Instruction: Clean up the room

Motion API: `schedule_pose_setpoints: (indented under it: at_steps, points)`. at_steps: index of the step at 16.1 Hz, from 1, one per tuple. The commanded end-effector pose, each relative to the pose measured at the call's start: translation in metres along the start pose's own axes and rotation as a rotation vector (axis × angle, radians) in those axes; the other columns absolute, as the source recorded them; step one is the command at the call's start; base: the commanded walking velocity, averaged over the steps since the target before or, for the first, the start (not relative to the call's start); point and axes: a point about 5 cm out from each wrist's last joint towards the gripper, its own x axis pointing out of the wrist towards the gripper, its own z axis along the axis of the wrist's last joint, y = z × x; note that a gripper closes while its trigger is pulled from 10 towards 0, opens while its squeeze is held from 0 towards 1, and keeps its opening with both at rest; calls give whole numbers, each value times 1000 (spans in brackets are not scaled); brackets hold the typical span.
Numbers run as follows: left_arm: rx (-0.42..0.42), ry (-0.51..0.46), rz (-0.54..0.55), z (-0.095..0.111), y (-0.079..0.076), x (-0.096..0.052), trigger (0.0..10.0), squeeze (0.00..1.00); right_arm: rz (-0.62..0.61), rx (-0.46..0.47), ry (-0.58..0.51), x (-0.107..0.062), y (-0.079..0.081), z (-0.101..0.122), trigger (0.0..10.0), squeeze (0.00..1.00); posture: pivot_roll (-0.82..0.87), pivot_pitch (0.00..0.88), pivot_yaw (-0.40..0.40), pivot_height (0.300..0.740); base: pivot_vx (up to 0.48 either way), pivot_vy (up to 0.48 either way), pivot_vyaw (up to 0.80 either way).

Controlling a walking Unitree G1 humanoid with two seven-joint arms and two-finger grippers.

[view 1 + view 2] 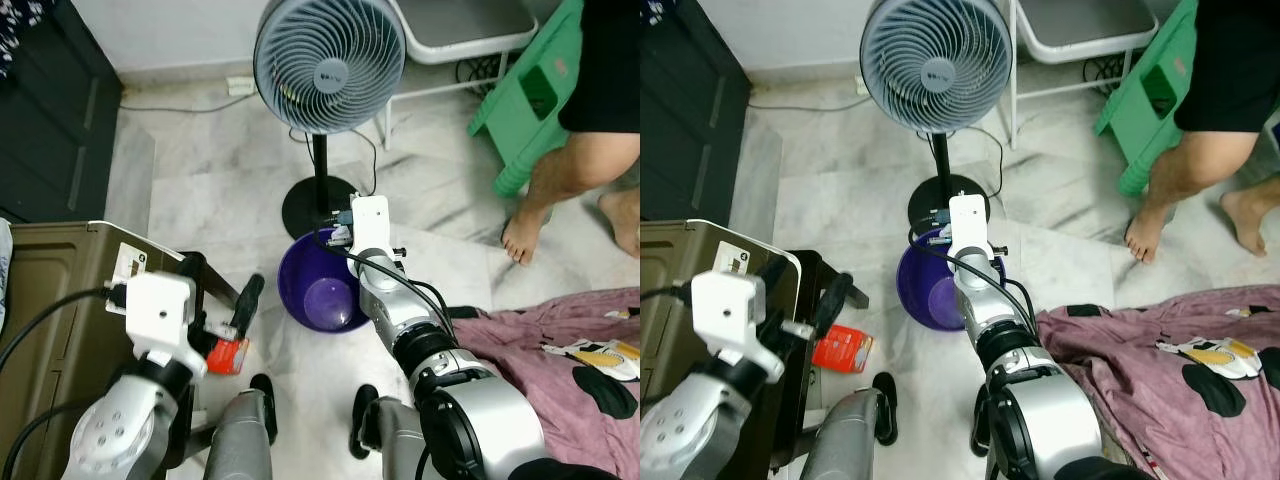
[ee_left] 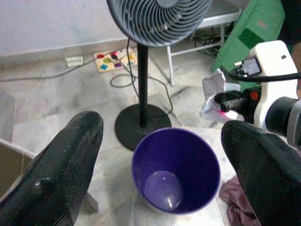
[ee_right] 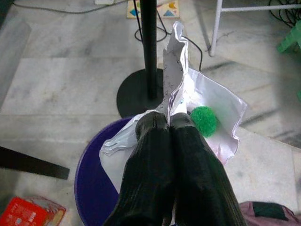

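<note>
A crumpled white paper [image 3: 207, 101] was pinched between the two black fingers [image 3: 150, 155] of the right gripper [image 3: 168, 123]. The fingers were pressed tight together on it. The paper hung just above the rim of a purple bin [image 1: 322, 287] that stood on the pale marble floor [image 1: 210, 180]. A fuzzy green ball [image 3: 203, 120] sat against the paper, just past the fingertips.

The left gripper [image 2: 160, 141] was spread wide with nothing in it, and the bin showed between its fingers [image 2: 70, 155]. It was beside the bin, on the robot's left.

A red packet [image 1: 843, 348] lay on the floor near the bin. A grey fan [image 1: 330, 62] on a black stand stood just behind the bin. A brown box [image 1: 45, 290] was at the left. A purple blanket [image 1: 560, 350] lay at the right. A person's bare legs [image 1: 560, 190] stood further off, near a green stool [image 1: 525, 100].
</note>
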Motion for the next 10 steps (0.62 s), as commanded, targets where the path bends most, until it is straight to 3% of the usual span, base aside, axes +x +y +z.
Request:
schedule_pose_setpoints:
  at_steps: [1,10]
  points:
    - [4,19,10,0,0,-6,10000,0,7,-1,10,-1,5,-3,10000,0,292,393,53,740,0,0,0]
    - [-23,77,18,-2,-6,-22,10000,0,-41,11,-5,0,-2,-4,10000,0,311,453,80,740,0,0,0]
